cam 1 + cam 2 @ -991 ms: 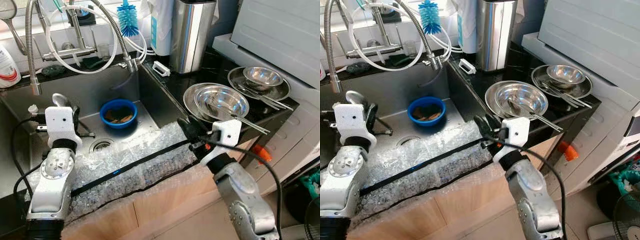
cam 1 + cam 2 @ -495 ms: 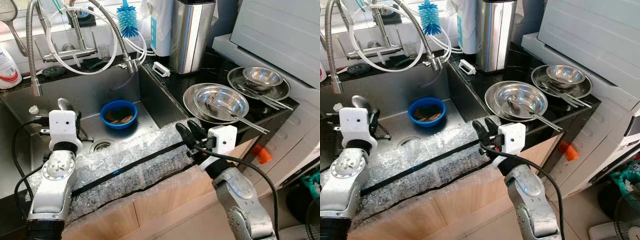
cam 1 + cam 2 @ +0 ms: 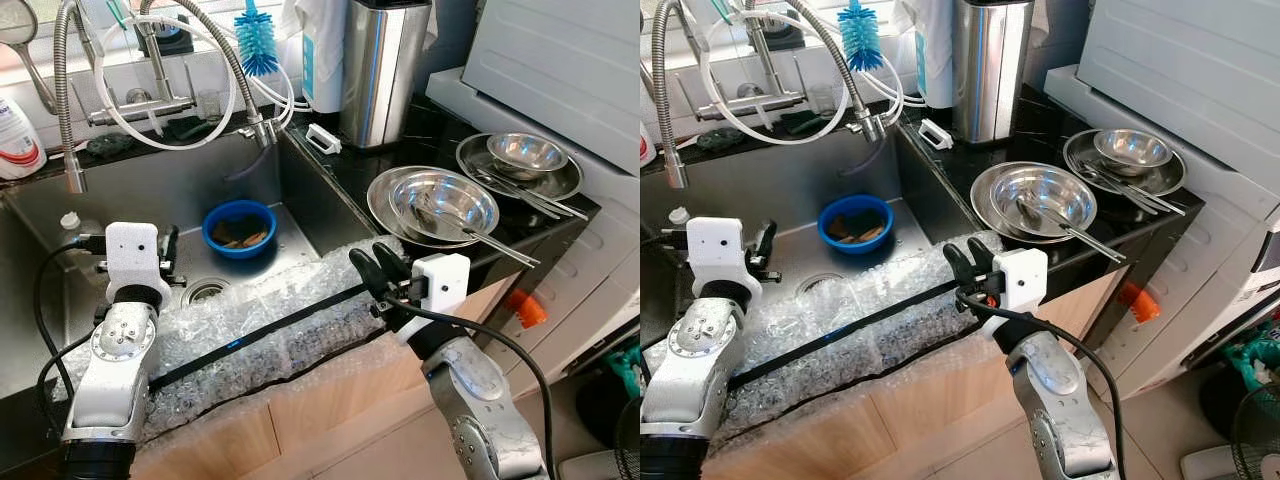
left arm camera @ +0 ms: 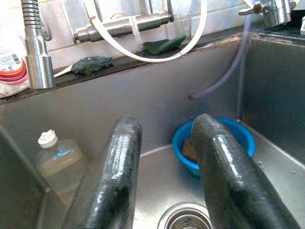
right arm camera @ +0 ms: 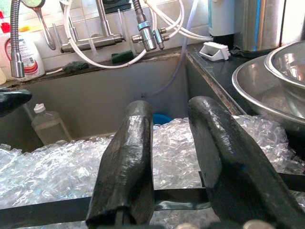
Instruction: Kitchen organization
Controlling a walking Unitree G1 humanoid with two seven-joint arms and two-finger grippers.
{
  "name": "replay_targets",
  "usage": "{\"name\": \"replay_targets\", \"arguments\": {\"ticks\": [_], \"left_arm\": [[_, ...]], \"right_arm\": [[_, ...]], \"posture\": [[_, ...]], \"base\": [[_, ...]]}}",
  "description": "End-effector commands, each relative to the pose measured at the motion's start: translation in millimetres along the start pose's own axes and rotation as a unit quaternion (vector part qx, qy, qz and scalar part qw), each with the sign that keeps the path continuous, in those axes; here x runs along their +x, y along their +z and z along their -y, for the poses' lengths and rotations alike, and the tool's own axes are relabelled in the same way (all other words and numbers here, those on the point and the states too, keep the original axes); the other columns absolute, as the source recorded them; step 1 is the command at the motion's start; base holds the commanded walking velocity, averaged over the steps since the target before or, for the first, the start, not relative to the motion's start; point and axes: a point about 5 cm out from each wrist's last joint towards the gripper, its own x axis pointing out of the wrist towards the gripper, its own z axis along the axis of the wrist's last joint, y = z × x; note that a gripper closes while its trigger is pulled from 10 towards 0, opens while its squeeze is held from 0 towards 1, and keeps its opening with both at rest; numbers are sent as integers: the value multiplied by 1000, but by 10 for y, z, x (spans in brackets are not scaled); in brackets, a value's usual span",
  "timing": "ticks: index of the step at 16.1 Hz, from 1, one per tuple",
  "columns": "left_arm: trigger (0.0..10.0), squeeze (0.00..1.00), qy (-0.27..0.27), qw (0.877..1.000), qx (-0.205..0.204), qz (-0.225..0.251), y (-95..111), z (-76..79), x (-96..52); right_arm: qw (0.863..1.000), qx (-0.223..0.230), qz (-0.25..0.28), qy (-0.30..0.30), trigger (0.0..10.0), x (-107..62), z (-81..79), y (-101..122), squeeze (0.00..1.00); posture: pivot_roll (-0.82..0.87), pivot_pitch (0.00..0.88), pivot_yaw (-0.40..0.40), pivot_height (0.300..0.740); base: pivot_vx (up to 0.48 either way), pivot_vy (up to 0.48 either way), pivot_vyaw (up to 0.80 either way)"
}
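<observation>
A blue bowl (image 3: 238,225) with brown bits in it stands on the sink floor (image 3: 290,235). My left gripper (image 3: 170,252) hangs open and empty over the sink, left of the bowl and near the drain (image 3: 205,291). In the left wrist view the bowl (image 4: 238,138) lies beyond the fingers (image 4: 121,162). My right gripper (image 3: 367,257) is open and empty just above the bubble wrap (image 3: 260,320) on the sink's front edge. Steel plates with a bowl and utensils (image 3: 440,205) sit on the black counter to its right. A second steel set (image 3: 525,155) is farther back.
A clear bottle (image 3: 68,222) stands at the sink's left side. Tap hoses (image 3: 235,75), a blue brush (image 3: 256,40) and a steel canister (image 3: 385,65) line the back. A black strap (image 3: 250,335) crosses the wrap. A white appliance (image 3: 560,60) stands at the right.
My left gripper has shifted right and lower in the sink, nearer the drain. My right gripper has drawn left from the plates, over the bubble wrap's end.
</observation>
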Motion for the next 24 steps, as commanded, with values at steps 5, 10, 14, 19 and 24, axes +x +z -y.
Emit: {"name": "replay_targets", "arguments": {"ticks": [5,10,14,19,24], "left_arm": [[10000,0,40,989,-18,144,445,-103,-80],[10000,0,23,989,3,148,395,-83,-211],[10000,0,12,990,5,139,335,-13,-197],[10000,0,2,990,10,139,322,23,-207],[10000,0,-12,991,7,135,295,72,-205]], "right_arm": [[996,-66,33,-53,10000,-57,45,131,0],[985,-104,46,-127,10000,-216,207,242,0],[978,-103,16,-183,10000,-366,360,152,0],[970,-103,8,-219,10000,-441,410,147,1000],[965,-93,-11,-244,10000,-500,483,79,39]], "posture": [[-31,10,26,740],[-39,20,23,740],[-51,29,19,740],[-51,43,18,740],[-49,35,19,740]], "base": [[0,0,0],[0,0,0],[0,0,0],[0,0,0],[0,0,0]]}}
